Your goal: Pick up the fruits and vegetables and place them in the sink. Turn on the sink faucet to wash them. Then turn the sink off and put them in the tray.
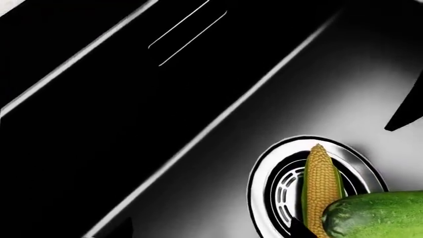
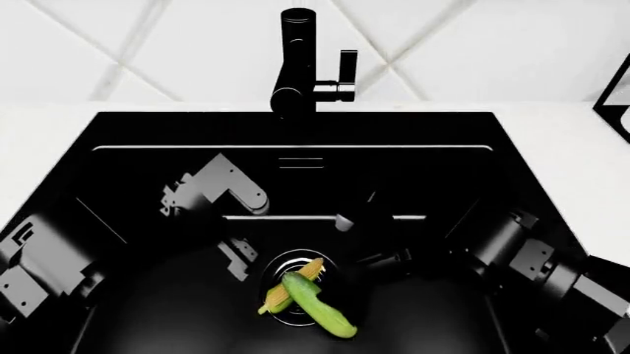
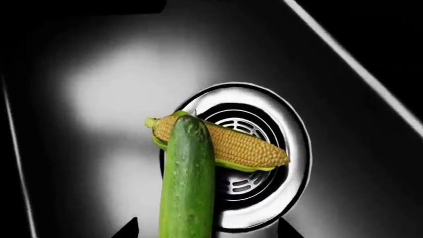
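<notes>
The corn cob [image 2: 280, 295] and the cucumber [image 2: 320, 304] lie crossed on the round drain [image 2: 292, 259] of the black sink [image 2: 147, 147], the cucumber on top. My left gripper [image 2: 239, 262] hangs open just left of the drain. In its wrist view the left gripper [image 1: 213, 230] holds nothing, and the corn [image 1: 320, 183] and the cucumber [image 1: 377, 215] show off to one side. My right gripper [image 2: 379, 258] is open to the right of the drain. In the right wrist view the cucumber [image 3: 187, 183] runs between the fingertips of the right gripper [image 3: 208, 230], over the corn [image 3: 244, 146]. The tray is out of view.
The black faucet [image 2: 295, 59] stands behind the basin with its side lever [image 2: 347, 70] on the right; no water shows. White counter [image 2: 551, 140] surrounds the sink. A dark object's corner [image 2: 616, 96] cuts in at the far right edge.
</notes>
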